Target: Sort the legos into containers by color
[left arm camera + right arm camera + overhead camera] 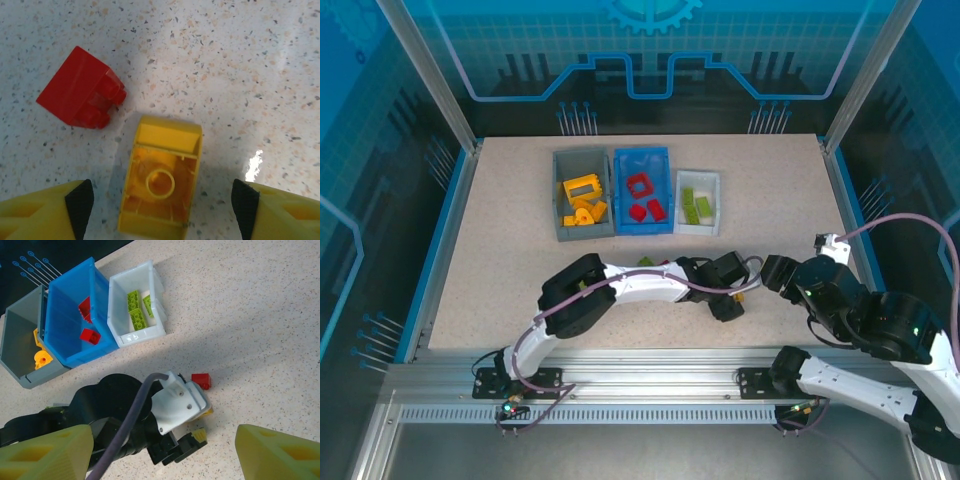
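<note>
red neighbour crowds the yellow pick

left gripper (160, 202), jaws apart, straddles the upturned yellow brick (160, 175) towards the table's (500, 260) near edge. the red brick (80, 95) lies just beside it, so a skewed close could twist yellow or nudge red. right gripper (777, 272), jaws apart and empty, hovers near: the arms could clash.

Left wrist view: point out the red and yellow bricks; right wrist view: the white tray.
red brick (75, 87), left wrist view, top face.
yellow brick (160, 182), left wrist view, hollow underside.
white tray (142, 334), right wrist view, near wall.

Left hand (162, 207), right hand (162, 452) — both spread wide.
</note>
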You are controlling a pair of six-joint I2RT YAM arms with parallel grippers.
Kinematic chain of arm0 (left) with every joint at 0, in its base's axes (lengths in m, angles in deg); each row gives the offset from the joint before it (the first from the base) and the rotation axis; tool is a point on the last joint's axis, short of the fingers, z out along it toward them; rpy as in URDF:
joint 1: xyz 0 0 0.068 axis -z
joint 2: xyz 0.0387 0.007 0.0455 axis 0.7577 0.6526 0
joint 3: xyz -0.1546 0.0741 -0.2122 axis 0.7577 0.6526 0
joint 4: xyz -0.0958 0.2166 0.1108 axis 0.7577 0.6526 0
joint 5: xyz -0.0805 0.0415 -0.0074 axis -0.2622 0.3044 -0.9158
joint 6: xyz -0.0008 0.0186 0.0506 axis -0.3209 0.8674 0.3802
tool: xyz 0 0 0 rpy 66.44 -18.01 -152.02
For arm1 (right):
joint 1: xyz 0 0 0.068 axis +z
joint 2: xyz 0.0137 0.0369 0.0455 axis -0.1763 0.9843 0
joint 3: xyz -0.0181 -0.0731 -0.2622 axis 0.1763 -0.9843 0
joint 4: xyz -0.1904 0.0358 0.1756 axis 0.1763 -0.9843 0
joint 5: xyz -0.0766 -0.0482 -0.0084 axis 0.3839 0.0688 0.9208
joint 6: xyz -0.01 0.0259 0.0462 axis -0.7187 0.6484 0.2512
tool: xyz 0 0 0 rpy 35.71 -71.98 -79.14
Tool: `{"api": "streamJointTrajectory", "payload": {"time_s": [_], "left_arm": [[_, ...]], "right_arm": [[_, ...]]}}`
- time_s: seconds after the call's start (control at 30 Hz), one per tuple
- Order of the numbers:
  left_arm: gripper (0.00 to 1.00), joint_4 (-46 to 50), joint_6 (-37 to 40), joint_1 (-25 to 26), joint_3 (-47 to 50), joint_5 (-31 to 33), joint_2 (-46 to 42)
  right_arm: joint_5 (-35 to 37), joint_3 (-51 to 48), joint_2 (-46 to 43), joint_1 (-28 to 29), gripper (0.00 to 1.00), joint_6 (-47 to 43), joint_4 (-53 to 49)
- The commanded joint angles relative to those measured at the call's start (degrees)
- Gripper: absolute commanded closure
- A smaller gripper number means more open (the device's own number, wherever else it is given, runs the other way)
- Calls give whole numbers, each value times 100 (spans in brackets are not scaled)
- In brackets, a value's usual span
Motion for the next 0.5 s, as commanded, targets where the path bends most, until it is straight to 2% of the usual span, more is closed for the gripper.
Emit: {"api": "streamJointTrajectory", "payload": {"time_s": [0.0,0.17,0.27,0.47], "left_arm": [[23,127,321,11,-324,150,244],[31,211,480,50,-547,268,544],[48,270,505,54,-640,313,660],[73,-34,387,70,-239,515,328]], "right_arm": [[34,-87,-30,-64,24,77,3],[46,-124,-27,-77,24,86,22],[41,-158,-25,-77,25,96,53],[-22,-271,-12,-90,26,88,145]]}}
